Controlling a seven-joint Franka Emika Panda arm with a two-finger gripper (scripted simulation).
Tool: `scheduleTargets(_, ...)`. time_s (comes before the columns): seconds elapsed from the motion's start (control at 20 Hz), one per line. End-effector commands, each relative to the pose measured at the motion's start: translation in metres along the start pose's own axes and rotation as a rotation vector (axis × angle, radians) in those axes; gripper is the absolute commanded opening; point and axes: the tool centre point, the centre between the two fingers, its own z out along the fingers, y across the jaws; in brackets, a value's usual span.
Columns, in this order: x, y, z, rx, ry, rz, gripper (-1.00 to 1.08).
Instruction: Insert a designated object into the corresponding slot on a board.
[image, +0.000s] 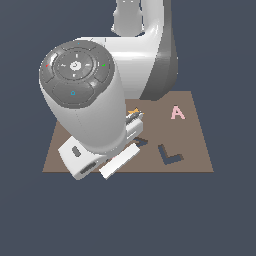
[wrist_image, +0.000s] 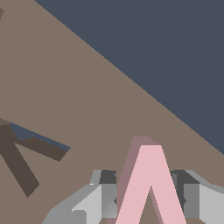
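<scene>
In the wrist view my gripper (wrist_image: 151, 199) is shut on the pale-pink letter V piece (wrist_image: 151, 175), which stands between the two grey fingers (wrist_image: 98, 199). The piece hangs just above the brown board (wrist_image: 87, 87). The dark V-shaped slot (wrist_image: 26, 153) lies on the board off to one side of the piece, apart from it. In the exterior view the arm hides the piece. The gripper (image: 136, 125) is low over the board (image: 200, 150), and only a corner of the slot (image: 142, 142) shows beside it.
A pink letter A (image: 177, 112) lies on the board's far right part. A larger dark L-shaped recess (image: 169, 155) is at the front right. An orange star (image: 133, 110) peeks out behind the gripper. The board's edge (wrist_image: 131, 81) runs diagonally close by in the wrist view.
</scene>
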Motion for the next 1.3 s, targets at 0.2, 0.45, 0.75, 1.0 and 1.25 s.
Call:
scheduleTargets(0.2,0.017,-0.029,-0.002,0.000,0.000,-0.315,-1.00)
scheduleTargets(0.45,0.023,-0.050,-0.003,0.000,0.000,-0.514,-1.00)
scheduleTargets(0.75,0.024,-0.069,-0.004,0.000,0.000,-0.694,-1.00)
scheduleTargets(1.0,0.022,-0.080,-0.005,0.000,-0.001,-0.795,-1.00)
scheduleTargets(1.25,0.021,-0.086,-0.005,0.001,-0.001,-0.851,-1.00)
